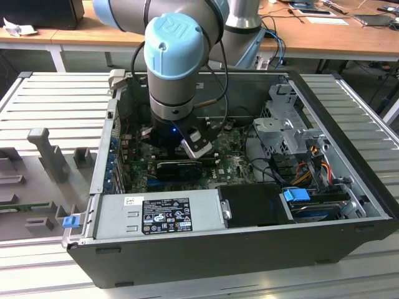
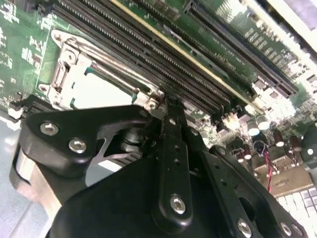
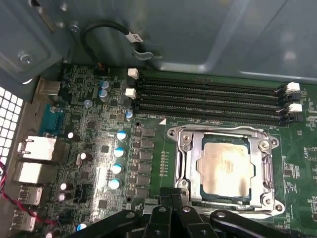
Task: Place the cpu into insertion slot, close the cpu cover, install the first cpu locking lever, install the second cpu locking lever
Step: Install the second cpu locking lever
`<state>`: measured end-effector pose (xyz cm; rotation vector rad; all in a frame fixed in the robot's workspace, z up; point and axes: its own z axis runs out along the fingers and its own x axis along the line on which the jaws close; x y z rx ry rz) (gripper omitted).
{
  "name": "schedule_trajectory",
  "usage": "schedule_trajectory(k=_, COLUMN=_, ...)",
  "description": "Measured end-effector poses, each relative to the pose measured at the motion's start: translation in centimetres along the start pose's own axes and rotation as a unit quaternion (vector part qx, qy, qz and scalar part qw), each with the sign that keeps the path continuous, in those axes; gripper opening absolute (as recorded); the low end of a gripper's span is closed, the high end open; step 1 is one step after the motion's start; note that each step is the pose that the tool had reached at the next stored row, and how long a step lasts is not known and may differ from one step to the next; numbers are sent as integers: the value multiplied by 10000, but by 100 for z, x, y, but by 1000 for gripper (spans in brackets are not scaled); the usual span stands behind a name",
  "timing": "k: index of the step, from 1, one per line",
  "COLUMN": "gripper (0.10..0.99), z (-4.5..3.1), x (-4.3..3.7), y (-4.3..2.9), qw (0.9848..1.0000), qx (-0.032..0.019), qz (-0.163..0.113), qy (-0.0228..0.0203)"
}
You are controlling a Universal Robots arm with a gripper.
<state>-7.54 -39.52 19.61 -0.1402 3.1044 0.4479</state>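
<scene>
Counter [image 1: 37, 99]: at the exterior view's left, ribbed grey, and it carried the whole job.
Computer case [image 1: 187, 255]: it lay open in the middle of the frame, its power supply [image 1: 156, 215] along the near wall.
Arm [image 1: 177, 50]: it plunged straight down into the case, just left of centre.
End effector [image 3: 172, 198]: in the first wrist view the fingers looked pressed together with nothing seen between them, tips right at the socket's near edge.
Cpu [image 3: 228, 166]: already seated flat in its socket on the motherboard [image 3: 99, 129], grey top up, just beside the memory slots [image 3: 208, 99].
Cpu cover [image 3: 270, 166]: it looked folded down around the chip, framing it through the open window.
Handling, chip: my call was light, stiff and fragile underneath, so hold it by opposite edges only and never press on the middle.
Handling, cover: thin, rigid, hinged metal, likely slippery. Push on the frame rail, not through the window.
Drive cage [image 1: 287, 131]: at the exterior view's right, well apart from the action.
</scene>
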Motion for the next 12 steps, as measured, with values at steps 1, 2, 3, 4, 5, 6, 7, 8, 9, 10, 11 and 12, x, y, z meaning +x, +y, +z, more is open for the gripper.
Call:
schedule_trajectory(k=1, gripper=106, z=-1, x=0, y=0, qw=10000, qx=-7, qz=-1, qy=0)
schedule_trajectory(k=2, gripper=106, z=-15, x=-1, y=4, qw=10000, qx=-8, qz=-1, qy=-1)
schedule_trajectory(k=3, gripper=106, z=-55, x=-1, y=16, qw=10000, qx=-8, qz=-3, qy=0)
schedule_trajectory(k=4, gripper=106, z=-90, x=0, y=26, qw=10000, qx=-8, qz=-4, qy=1)
schedule_trajectory(k=5, gripper=106, z=-129, x=0, y=37, qw=10000, qx=-8, qz=-4, qy=1)
schedule_trajectory(k=6, gripper=106, z=-153, x=0, y=44, qw=10000, qx=-8, qz=-5, qy=1)
schedule_trajectory(k=7, gripper=106, z=-180, x=0, y=53, qw=10000, qx=-8, qz=-6, qy=1)
schedule_trajectory(k=8, gripper=106, z=-198, x=0, y=58, qw=10000, qx=-8, qz=-6, qy=1)
schedule_trajectory(k=9, gripper=106, z=-215, x=0, y=63, qw=10000, qx=-7, qz=-6, qy=2)
schedule_trajectory(k=10, gripper=106, z=-246, x=-1, y=73, qw=10000, qx=-7, qz=-6, qy=2)
schedule_trajectory(k=11, gripper=106, z=-279, x=-1, y=82, qw=10000, qx=-7, qz=-6, qy=2)
schedule_trajectory(k=12, gripper=106, z=-281, x=-2, y=83, qw=10000, qx=-8, qz=-6, qy=1)
